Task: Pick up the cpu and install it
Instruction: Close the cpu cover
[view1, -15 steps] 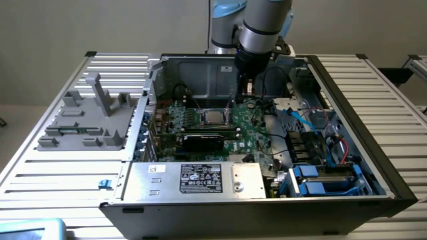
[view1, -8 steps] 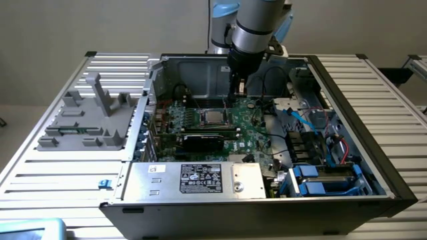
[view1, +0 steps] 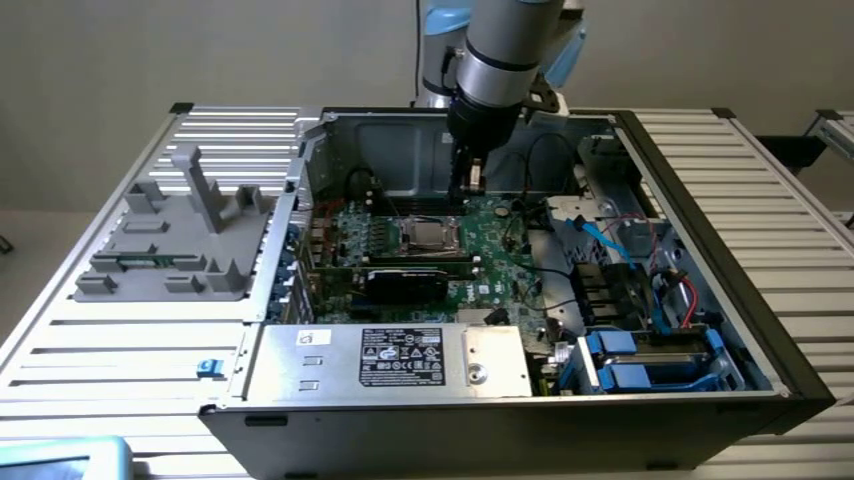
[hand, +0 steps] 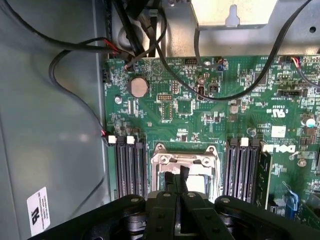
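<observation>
**Fingers closed over socket, cpu lying in it**

- My fingers (hand: 177, 184) are pressed together, tip to tip, nothing seen btwn them. In the exterior view they (view1: 474, 186) hang inside the open pc case (view1: 534, 430), just behind the socket and above the board.
- The cpu (view1: 429, 237) lies flat inside the socket frame (view1: 427, 222), shiny silver top facing up, about mid-board. From the wrist cam its bright top (hand: 198, 186) shows thru the frame window (hand: 185, 159), right under my fingertips. Can't tell if tips touch it or hover just above.
- Green motherboard (hand: 220, 115) fills the case floor. Black RAM slots flank the socket on both sides: one bank (hand: 129, 167), other bank (hand: 244, 167).
- Coin battery (hand: 137, 86) sits on the board, well apart from the socket.
- Black cables (hand: 225, 95) loop over the board.
- Black expansion card (view1: 416, 282) lies just in front of the socket, toward the silver box w/ white label (view1: 387, 360) at the case front.
- Blue drive brackets (view1: 627, 362) at the front corner on the exterior view's right.
- Case rests on a slatted bench (view1: 787, 200). Grey plastic parts holder lies on the bench outside the case, on the exterior view's left.
</observation>
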